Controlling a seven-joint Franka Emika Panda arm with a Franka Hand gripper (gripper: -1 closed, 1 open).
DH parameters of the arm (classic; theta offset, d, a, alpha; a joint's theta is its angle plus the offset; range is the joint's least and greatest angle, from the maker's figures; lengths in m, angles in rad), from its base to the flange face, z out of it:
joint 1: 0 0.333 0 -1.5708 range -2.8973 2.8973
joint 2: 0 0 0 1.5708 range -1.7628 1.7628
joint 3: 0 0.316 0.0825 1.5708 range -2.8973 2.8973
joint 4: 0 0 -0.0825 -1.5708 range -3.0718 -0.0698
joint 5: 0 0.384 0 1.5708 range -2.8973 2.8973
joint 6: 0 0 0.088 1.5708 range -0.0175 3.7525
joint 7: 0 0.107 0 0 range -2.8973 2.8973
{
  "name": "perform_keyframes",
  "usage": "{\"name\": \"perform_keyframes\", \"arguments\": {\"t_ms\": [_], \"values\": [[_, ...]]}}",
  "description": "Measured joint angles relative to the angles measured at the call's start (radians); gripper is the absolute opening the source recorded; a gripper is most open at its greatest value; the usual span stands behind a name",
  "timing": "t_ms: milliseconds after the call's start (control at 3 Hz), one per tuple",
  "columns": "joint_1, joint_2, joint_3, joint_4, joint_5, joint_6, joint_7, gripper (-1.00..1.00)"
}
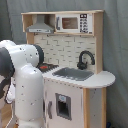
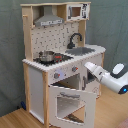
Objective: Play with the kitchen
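Observation:
The kitchen (image 1: 75, 60) (image 2: 55, 55) is a tall white and light-wood toy with a grey hood (image 2: 49, 20), a black faucet (image 2: 75, 39), a sink (image 2: 83, 50) and a stovetop (image 2: 55, 58). A small metal pot (image 2: 46, 56) sits on the stovetop. The windowed oven door (image 2: 70, 102) hangs open, swung out from the front. In the second exterior view my gripper (image 2: 87, 65) comes in from the right and sits close to the kitchen's front, just right of the knobs (image 2: 75, 69) and above the open door. In the first exterior view my white arm (image 1: 27, 85) hides the gripper.
A toy microwave (image 1: 72, 23) sits on the top shelf. A grey curtain (image 2: 112, 25) hangs behind the kitchen. The floor (image 2: 15, 117) is wooden. My arm's big white links fill the first exterior view's lower left, in front of the kitchen's left side.

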Motion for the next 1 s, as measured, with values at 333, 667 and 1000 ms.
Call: {"name": "perform_keyframes", "arguments": {"t_ms": [333, 667, 1000], "values": [[-0.013, -0.049, -0.05, -0.036, -0.055, 0.025, 0.013, 1.0], [-0.053, -0.086, -0.097, -0.063, -0.12, 0.053, 0.022, 1.0], [-0.082, -0.086, -0.151, -0.088, -0.174, 0.099, 0.067, 1.0]]}}
